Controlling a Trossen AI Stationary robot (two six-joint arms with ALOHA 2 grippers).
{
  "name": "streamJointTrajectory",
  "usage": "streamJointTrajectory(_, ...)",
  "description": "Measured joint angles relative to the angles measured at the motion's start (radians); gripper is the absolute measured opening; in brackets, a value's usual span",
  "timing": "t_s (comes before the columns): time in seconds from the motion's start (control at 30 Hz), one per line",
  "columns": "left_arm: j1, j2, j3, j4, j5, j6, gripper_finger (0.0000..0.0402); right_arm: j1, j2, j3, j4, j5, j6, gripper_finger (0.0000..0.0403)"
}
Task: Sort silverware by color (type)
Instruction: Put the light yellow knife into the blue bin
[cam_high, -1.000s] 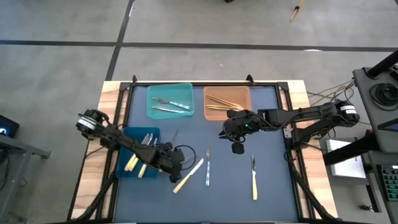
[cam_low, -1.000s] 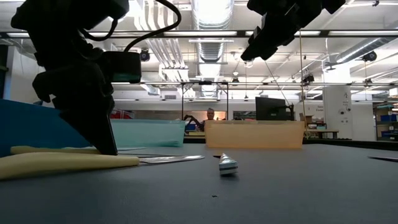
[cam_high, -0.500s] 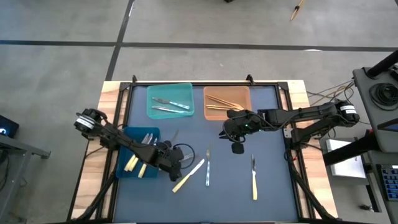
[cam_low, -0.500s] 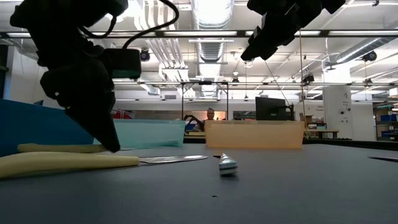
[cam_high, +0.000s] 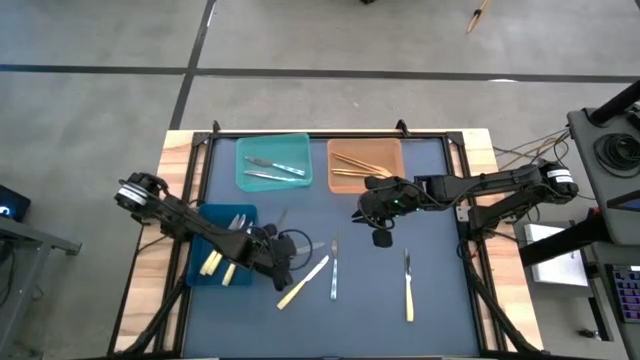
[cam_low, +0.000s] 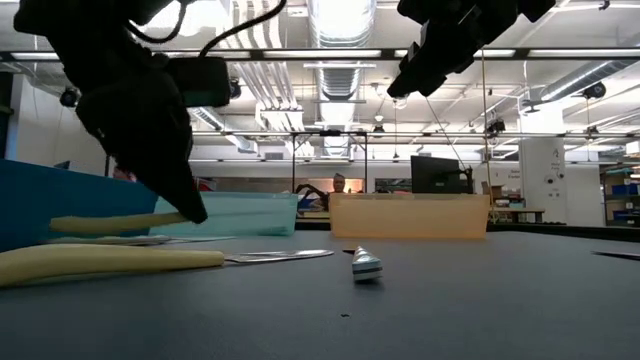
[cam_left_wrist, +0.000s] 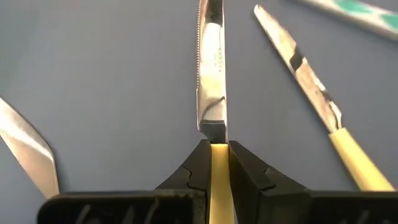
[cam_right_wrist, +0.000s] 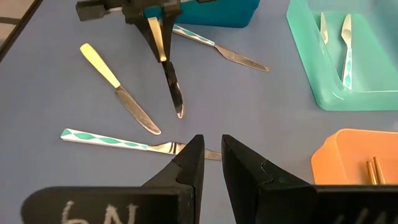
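- High view, lower left: our left gripper pinches a yellow knife by its handle, lifted off the mat.
- Centre right: our right gripper hovers, fingers nearly closed, empty.

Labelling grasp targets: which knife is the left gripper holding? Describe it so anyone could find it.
Start at the dark blue bin on the mat's left side. Beside it, the left gripper is shut on a yellow-handled knife. Unlike the other yellow knife lying flat nearby, it is raised off the mat.
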Motion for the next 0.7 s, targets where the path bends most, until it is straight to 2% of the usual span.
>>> streamJointTrajectory(0.2,0.000,-0.092,0.000,0.045,-0.073,0.064,0.0017,0.000,0.000,0.000,0.014,0.000,-0.016,0.0047)
streamJointTrajectory(0.33,-0.001,-0.178,0.002,0.130,-0.114,0.136,0.0017,0.000,0.000,0.000,0.057,0.000,-0.037,0.0047)
streamJointTrajectory(0.43,0.000,-0.254,0.002,0.134,-0.130,0.161,0.0017,0.000,0.000,0.000,0.088,0.000,-0.058,0.0047)
streamJointTrajectory(0.6,-0.001,-0.391,0.002,0.052,-0.134,0.123,0.0017,0.000,0.000,0.000,0.140,0.002,-0.090,0.0047)
streamJointTrajectory(0.7,-0.001,-0.479,0.003,-0.084,-0.079,0.035,0.0017,0.000,0.000,0.000,0.163,0.027,-0.107,0.0047)
